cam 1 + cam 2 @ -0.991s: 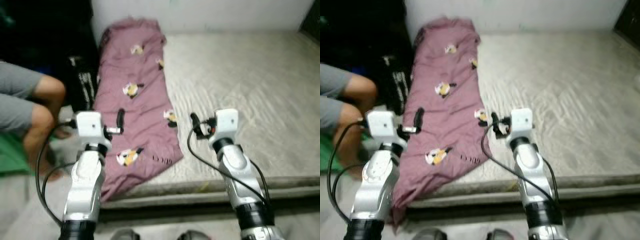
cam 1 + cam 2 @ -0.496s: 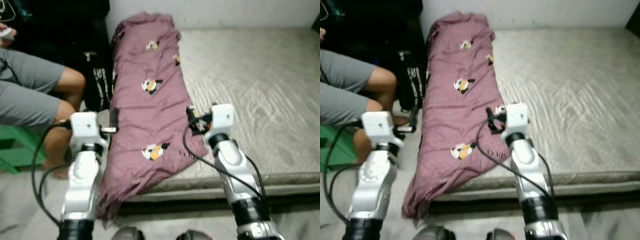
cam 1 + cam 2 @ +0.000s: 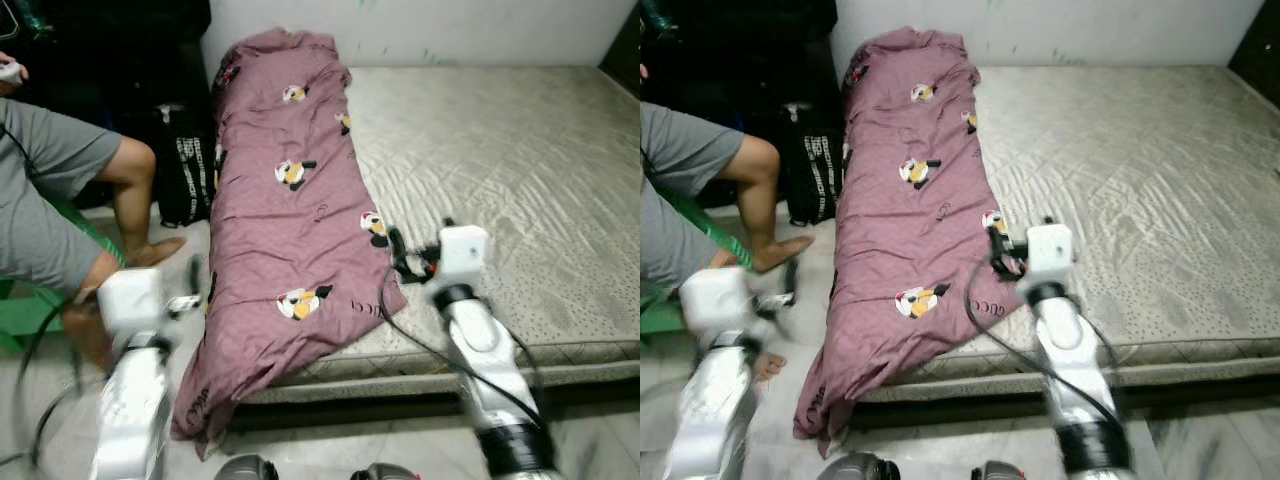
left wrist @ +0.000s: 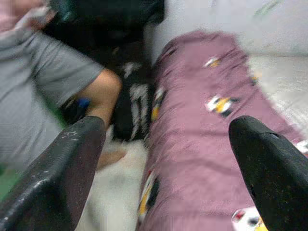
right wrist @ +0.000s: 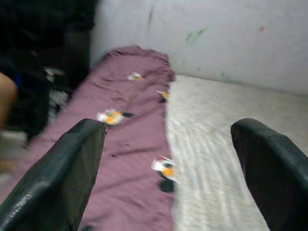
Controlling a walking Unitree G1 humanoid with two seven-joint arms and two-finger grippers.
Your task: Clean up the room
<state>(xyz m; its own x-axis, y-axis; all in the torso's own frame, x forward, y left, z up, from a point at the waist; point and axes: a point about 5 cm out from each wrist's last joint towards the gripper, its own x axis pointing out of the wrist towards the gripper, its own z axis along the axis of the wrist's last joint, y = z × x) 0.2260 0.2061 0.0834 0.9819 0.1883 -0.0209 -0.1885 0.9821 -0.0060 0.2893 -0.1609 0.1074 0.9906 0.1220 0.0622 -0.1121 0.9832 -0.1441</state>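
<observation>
One mattress (image 3: 520, 170) lies on a dark bed base. One maroon blanket (image 3: 290, 210) runs along its left edge and spills over the front left corner. The blanket carries five cartoon prints that can be counted, such as one near its middle (image 3: 294, 173); smaller marks are too unclear to count. One black bag (image 3: 185, 165) stands off the mattress's left edge. One person's leg (image 3: 130, 200) shows beside it. One green stool (image 3: 25, 310) is partly seen.
</observation>
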